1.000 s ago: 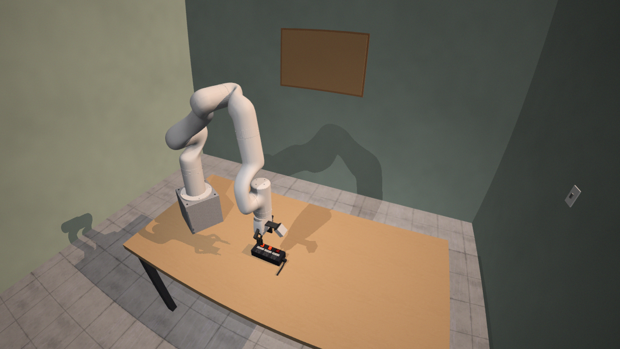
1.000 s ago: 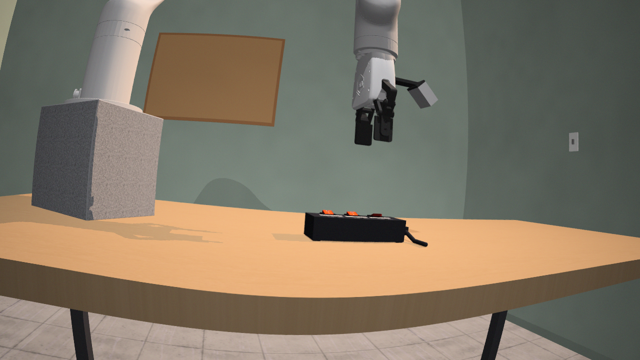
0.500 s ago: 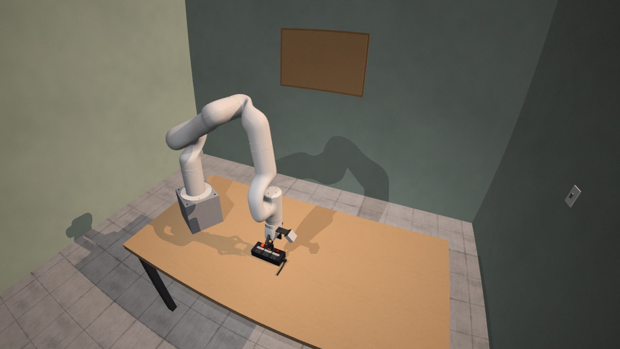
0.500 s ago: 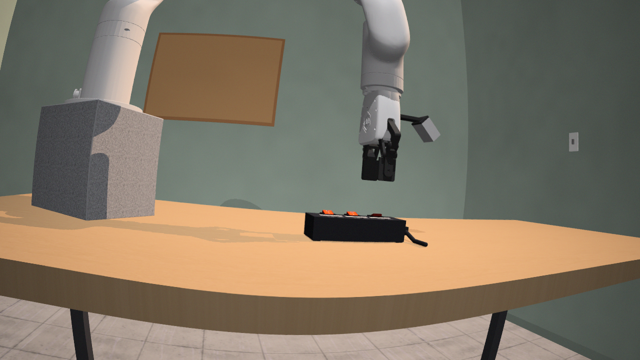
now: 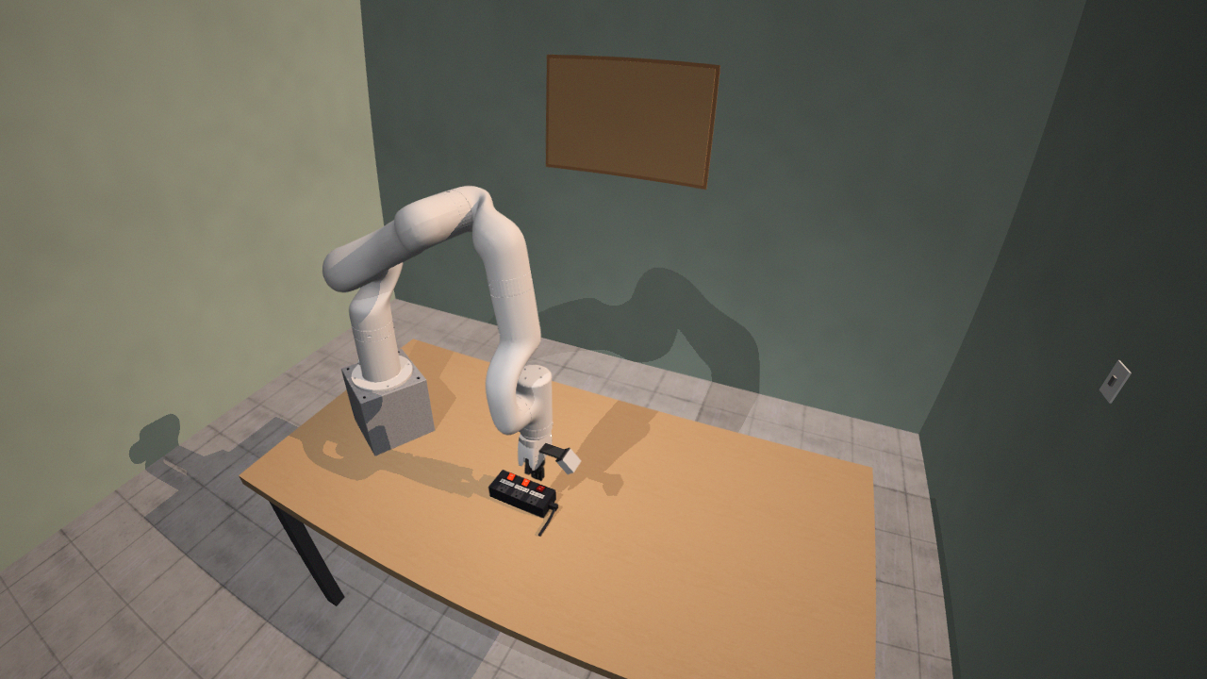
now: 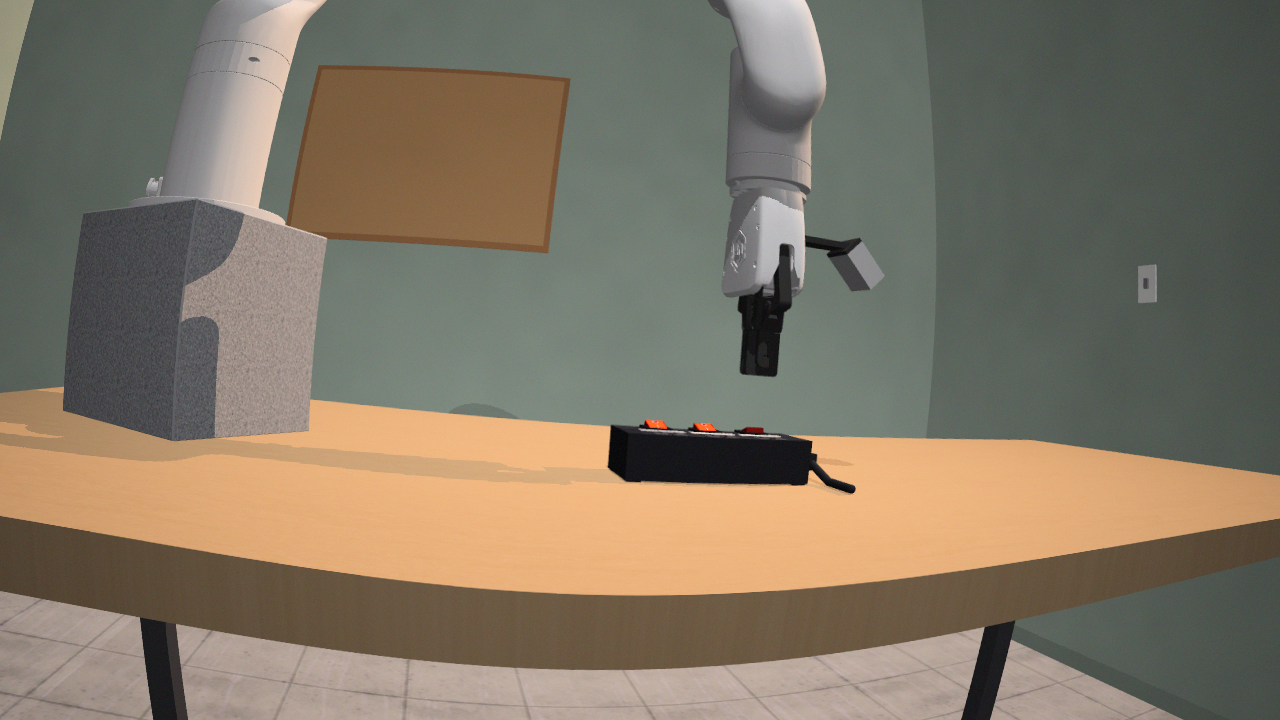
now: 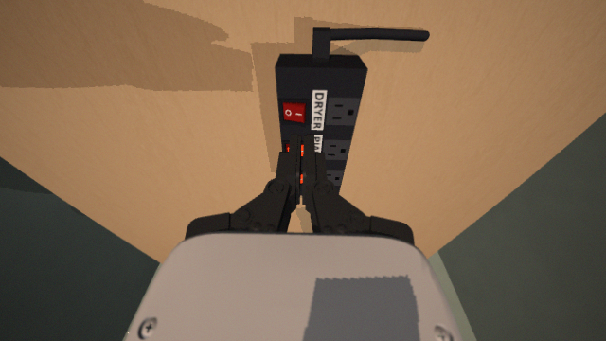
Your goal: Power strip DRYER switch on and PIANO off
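The black power strip (image 5: 521, 495) (image 6: 707, 456) (image 7: 322, 71) lies flat on the table (image 5: 717, 549) (image 6: 447, 528), right way up. The DRYER switch (image 7: 294, 113) (image 6: 750, 430), nearest the cord (image 7: 379, 34) (image 6: 832, 484), is dark red. The PIANO switch (image 6: 702, 426) and the third switch (image 6: 654, 423) glow bright orange. My gripper (image 5: 531, 467) (image 6: 759, 367) (image 7: 302, 150) is shut on nothing and hangs a short way above the strip's cord end, not touching it. In the wrist view its fingers cover most of the PIANO switch and the third switch.
The arm's grey stone base block (image 5: 388, 413) (image 6: 179, 322) stands at the table's back left. The wrist camera box (image 6: 854, 266) sticks out beside the gripper. A brown board hangs on the back wall.
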`<state>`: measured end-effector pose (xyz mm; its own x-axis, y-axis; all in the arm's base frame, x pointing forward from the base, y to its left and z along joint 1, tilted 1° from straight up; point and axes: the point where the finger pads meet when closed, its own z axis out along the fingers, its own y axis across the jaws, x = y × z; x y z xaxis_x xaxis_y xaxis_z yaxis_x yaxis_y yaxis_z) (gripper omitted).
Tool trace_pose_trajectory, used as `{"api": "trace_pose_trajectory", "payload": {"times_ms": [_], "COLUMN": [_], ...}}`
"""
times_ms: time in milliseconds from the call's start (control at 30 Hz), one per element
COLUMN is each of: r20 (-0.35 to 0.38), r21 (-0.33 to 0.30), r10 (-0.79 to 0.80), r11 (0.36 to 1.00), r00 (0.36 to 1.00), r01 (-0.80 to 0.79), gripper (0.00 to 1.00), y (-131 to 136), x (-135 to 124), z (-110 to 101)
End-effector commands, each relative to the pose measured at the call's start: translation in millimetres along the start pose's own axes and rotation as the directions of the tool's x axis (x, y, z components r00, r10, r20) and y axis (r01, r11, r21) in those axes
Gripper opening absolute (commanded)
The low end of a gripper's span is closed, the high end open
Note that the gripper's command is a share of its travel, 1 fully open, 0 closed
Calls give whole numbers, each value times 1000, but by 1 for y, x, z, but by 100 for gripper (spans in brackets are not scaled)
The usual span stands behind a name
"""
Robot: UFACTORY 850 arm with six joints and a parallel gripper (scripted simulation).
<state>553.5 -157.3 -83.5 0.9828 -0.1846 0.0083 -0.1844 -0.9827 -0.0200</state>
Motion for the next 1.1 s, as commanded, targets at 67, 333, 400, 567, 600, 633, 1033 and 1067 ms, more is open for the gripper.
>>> {"api": "trace_pose_trajectory", "payload": {"times_ms": [67, 333, 400, 567, 600, 633, 1033, 1067], "r20": [-2, -2, -2, -2, -2, -2, -2, -2], "r21": [0, 0, 0, 0, 0, 0, 0, 0], "r10": [0, 0, 0, 0, 0, 0, 0, 0], "r11": [1000, 1000, 1000, 1000, 1000, 1000, 1000, 1000], "r00": [1000, 1000, 1000, 1000, 1000, 1000, 1000, 1000], "r01": [0, 0, 0, 0, 0, 0, 0, 0], "gripper": [0, 0, 0, 0, 0, 0, 0, 0], "y": [0, 0, 0, 0, 0, 0, 0, 0], "x": [1, 1, 1, 1, 1, 1, 1, 1], "z": [-1, -1, -1, -1, -1, -1, 3, 3]}}
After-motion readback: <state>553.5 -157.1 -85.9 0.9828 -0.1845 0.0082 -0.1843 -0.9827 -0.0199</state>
